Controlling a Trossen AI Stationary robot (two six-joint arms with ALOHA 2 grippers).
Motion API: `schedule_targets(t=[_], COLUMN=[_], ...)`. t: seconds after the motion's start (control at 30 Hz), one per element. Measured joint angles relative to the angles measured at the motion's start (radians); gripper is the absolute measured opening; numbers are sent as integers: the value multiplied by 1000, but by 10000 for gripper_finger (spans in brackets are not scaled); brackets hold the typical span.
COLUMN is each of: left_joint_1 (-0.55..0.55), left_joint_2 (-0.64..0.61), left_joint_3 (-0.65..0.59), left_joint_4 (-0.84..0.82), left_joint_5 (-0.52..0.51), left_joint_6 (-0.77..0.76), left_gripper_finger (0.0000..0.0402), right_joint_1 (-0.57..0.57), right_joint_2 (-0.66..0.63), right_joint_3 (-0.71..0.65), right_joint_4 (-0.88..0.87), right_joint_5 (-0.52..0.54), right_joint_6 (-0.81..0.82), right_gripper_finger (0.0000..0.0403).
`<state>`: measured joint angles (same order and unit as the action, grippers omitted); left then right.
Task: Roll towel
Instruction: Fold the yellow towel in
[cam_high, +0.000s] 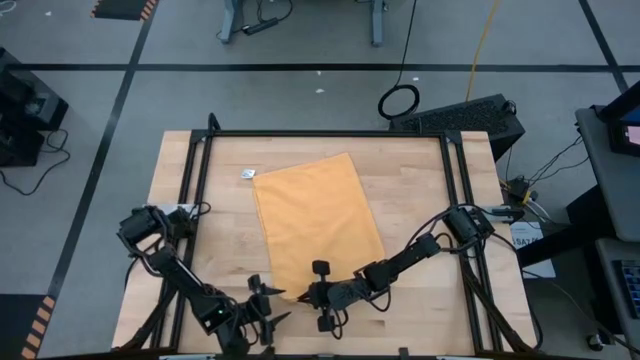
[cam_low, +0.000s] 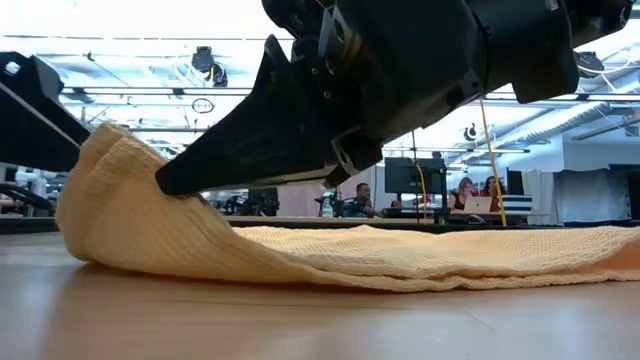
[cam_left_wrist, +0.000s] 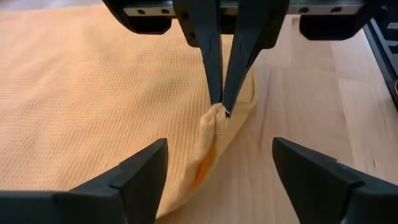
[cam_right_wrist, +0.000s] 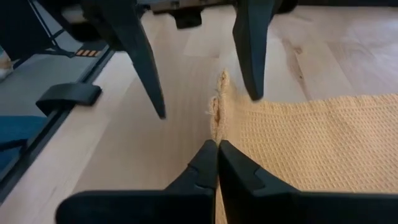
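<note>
1. The table (cam_high: 420, 200) carries the towel (cam_high: 315, 225) spread flat across its middle, with only the near edge lifted into a small fold.
2. The right gripper (cam_left_wrist: 221, 109) is clamped tight on that raised near corner of the towel, holding it up off the wood.
3. The left gripper (cam_left_wrist: 217, 168) sits just beside it at the near edge, fingers spread apart and gripping nothing.
4. Risk: with one pinch point only, the fold may sag or roll crooked; a tug could drag the whole cloth nearward instead of rolling it.
</note>
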<state>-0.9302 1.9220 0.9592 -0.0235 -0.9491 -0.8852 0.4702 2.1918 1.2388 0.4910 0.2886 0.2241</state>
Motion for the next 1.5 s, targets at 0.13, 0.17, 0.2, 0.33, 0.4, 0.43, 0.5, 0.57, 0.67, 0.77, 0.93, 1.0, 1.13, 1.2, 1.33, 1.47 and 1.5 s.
schedule_targets(t=[0.13,0.17,0.2,0.33,0.4,0.43,0.5,0.57,0.67,0.77,0.93,1.0,1.13,1.2,1.33,1.47,1.5], left_joint_1=[18,22,25,37,41,41,43,43,43,44,52,54,47,35,10,-18,-25], left_joint_2=[0,0,0,0,0,0,0,0,0,0,0,0,0,0,0,0,0], left_joint_3=[0,0,0,0,3,6,7,7,7,7,7,7,7,7,7,7,7], left_joint_4=[11,11,11,16,15,16,17,16,16,15,15,15,15,12,5,-21,-29], left_joint_5=[8,11,15,20,21,21,21,33,36,36,37,37,41,43,49,50,49], left_joint_6=[0,0,0,12,32,36,43,54,54,68,90,92,151,170,187,187,187], left_gripper_finger=[261,255,248,216,195,183,159,134,93,54,31,30,14,8,7,6,6], right_joint_1=[0,0,0,0,0,0,-1,-1,-2,-2,-3,-4,-4,-4,-4,2,7], right_joint_2=[0,0,0,0,0,0,0,0,0,0,0,0,0,0,-26,-91,-112], right_joint_3=[0,0,0,0,0,0,0,0,0,0,0,0,0,0,0,0,0], right_joint_4=[12,13,15,15,15,15,15,15,16,26,35,36,36,36,-23,-215,-270], right_joint_5=[-1,-1,-1,-3,-3,-3,-3,-3,-3,-3,-4,-8,-8,-7,-8,-10,-9], right_joint_6=[0,0,0,0,0,0,0,1,3,3,3,3,3,2,-7,-26,-33], right_gripper_finger=[0,0,0,0,0,0,0,0,0,0,0,0,0,5,33,77,89])
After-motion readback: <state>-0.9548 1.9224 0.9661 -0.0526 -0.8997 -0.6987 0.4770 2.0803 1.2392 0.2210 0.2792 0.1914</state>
